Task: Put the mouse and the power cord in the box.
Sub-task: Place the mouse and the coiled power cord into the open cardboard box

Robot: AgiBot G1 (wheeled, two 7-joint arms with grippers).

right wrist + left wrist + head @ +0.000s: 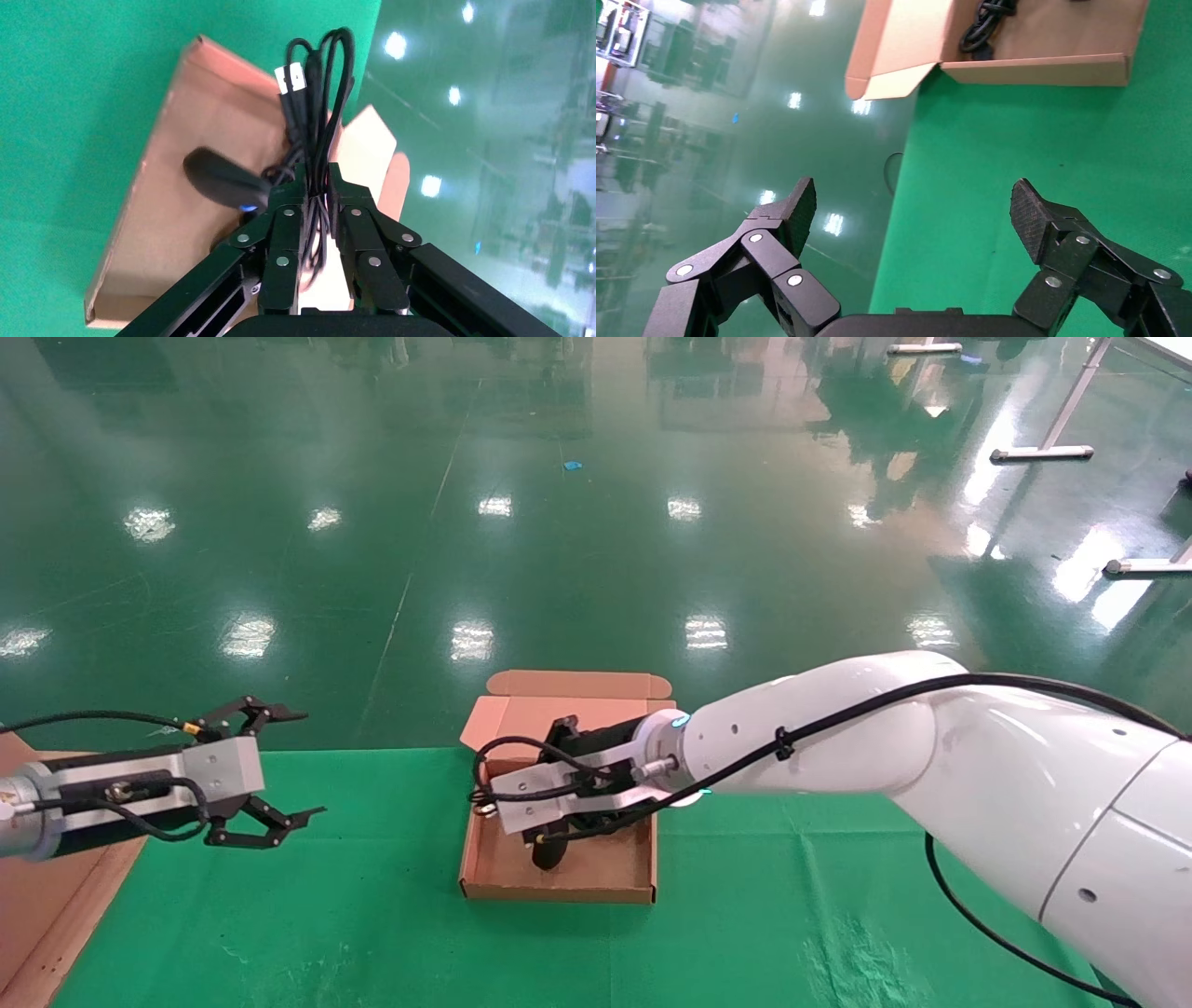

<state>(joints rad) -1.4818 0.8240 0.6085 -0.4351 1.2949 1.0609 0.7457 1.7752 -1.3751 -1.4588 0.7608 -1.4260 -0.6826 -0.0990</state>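
Observation:
The box (557,891) lies open on the green cloth near the table's far edge, its lid (570,700) folded back past the edge. The black mouse (223,179), blue wheel lit, lies inside the box (169,239), and shows dark under the arm in the head view (548,855). My right gripper (318,175) hovers over the box, shut on the mouse's bundled USB cable (318,105), whose loops and pale plug stick out beyond the fingertips. Far to the left, my left gripper (312,764) stands open and holds nothing; in its wrist view (912,203) the box's side wall (1046,70) shows ahead.
Green cloth (372,915) covers the table, whose far edge runs just behind the box, with glossy green floor beyond. A brown cardboard sheet (37,905) lies at the left edge under my left arm. My right arm (885,738) spans the right side.

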